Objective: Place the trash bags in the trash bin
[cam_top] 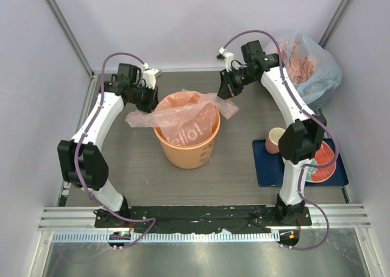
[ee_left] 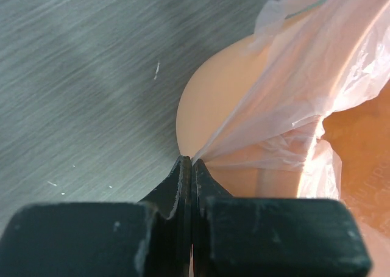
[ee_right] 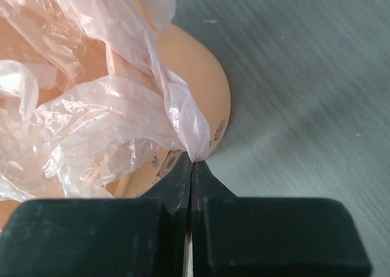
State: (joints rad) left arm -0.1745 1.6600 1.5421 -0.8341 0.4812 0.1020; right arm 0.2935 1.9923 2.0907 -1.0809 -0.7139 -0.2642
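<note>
The orange trash bin [cam_top: 186, 152] stands mid-table. The pale-pink trash bag [cam_top: 183, 117] with white lettering lies spread over its mouth, hanging partly inside. My left gripper [cam_top: 148, 104] is shut on the bag's left edge, just outside the bin's left rim. My right gripper [cam_top: 225, 92] is shut on the bag's right edge, beyond the bin's far-right rim. In the left wrist view the gripper [ee_left: 192, 161] pinches the bag [ee_left: 298, 88] beside the bin [ee_left: 213, 106]. In the right wrist view the gripper [ee_right: 194, 161] pinches a twisted corner of the bag [ee_right: 109, 106] over the bin [ee_right: 195, 69].
A bluish-clear sack [cam_top: 308, 66] stuffed with pink plastic sits at the back right corner. A blue tray [cam_top: 268, 167] at the right holds a small pink cup [cam_top: 274, 140] and a plate [cam_top: 323, 164]. Enclosure walls ring the table.
</note>
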